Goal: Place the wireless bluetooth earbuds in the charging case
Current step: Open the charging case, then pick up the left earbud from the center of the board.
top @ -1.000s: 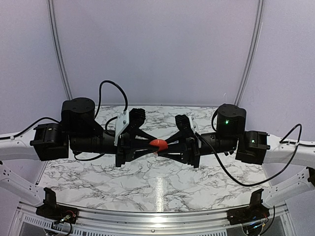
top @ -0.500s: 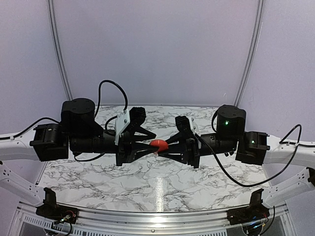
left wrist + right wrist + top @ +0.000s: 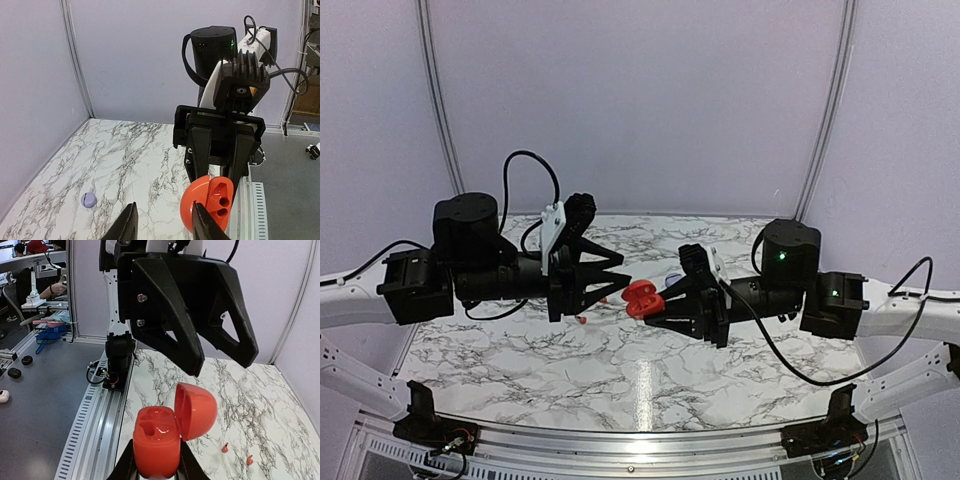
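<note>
Right tool (image 3: 156,466) pinching the open charging case (image 3: 159,434) mid-air. Left tool (image 3: 165,217) spread, empty, just beside case. Earbuds (image 3: 225,446) on bench (image 3: 280,405) below case, well apart. Risk: bean-sized buds squirt from pinch, or the lid flops shut.

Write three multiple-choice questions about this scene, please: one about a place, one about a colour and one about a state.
1. Where do the two earbuds lie?
A. inside the charging case
B. on the marble table
C. on the metal rail beside the table

2. What colour is the charging case?
A. purple
B. white
C. red

3. In what state is the lid of the case?
A. open
B. shut
C. taken off

Answers:
1 B, because the right wrist view shows both small red pieces on the marble, apart from the case.
2 C, because base and lid are both red.
3 A, because the lid stands swung up on its hinge while the right gripper holds the base.
</note>
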